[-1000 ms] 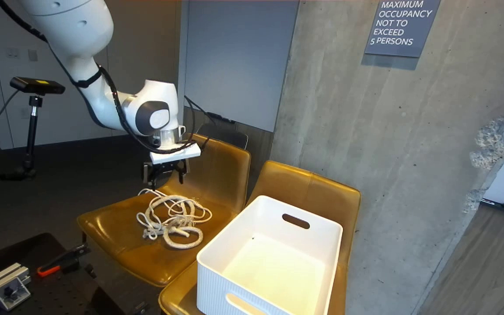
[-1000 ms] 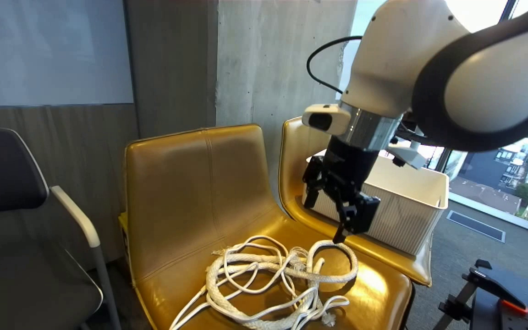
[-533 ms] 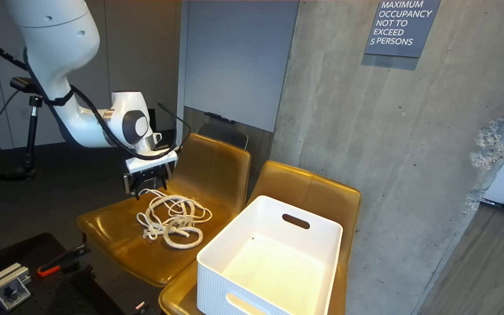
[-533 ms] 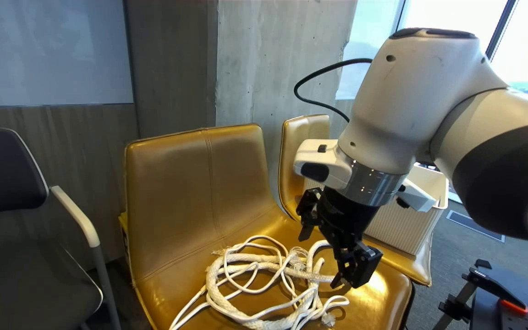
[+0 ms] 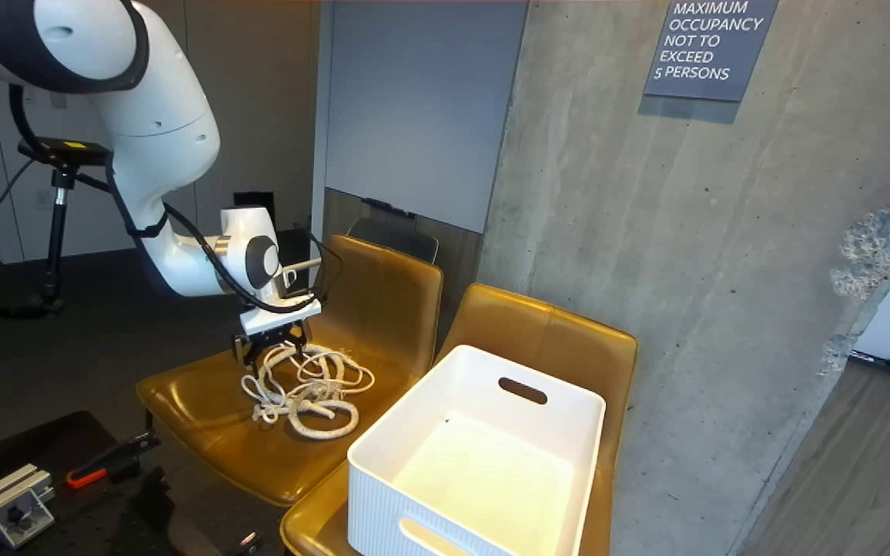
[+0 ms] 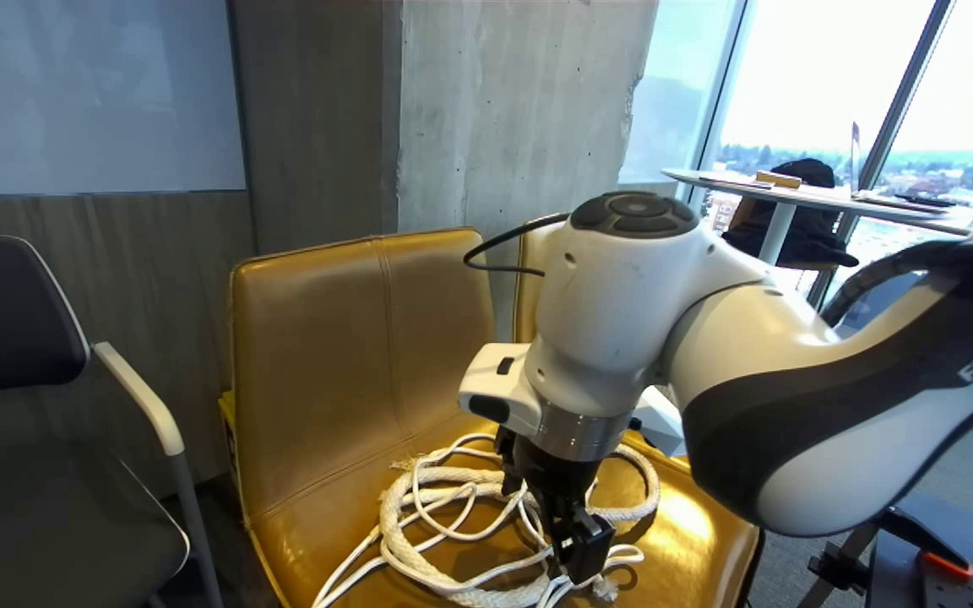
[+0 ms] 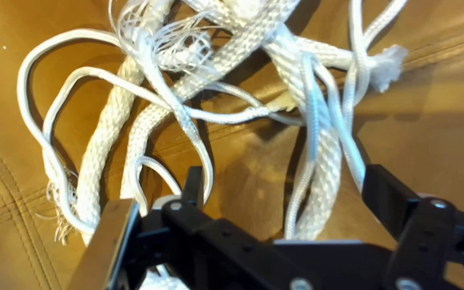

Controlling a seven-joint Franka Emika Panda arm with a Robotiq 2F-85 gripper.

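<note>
In the wrist view my pincer hides some of the white ropes, which run off the top edge; whether it touches them I cannot tell. In an exterior view the bottom edge crops the white bin; my arm blocks it in an exterior view.

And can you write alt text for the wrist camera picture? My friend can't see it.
A black robot gripper, at the bottom, stands open over a tangle of white ropes, some thick, some thin, with frayed ends. They lie on a brown, leathery chair seat with stitched seams.
</note>
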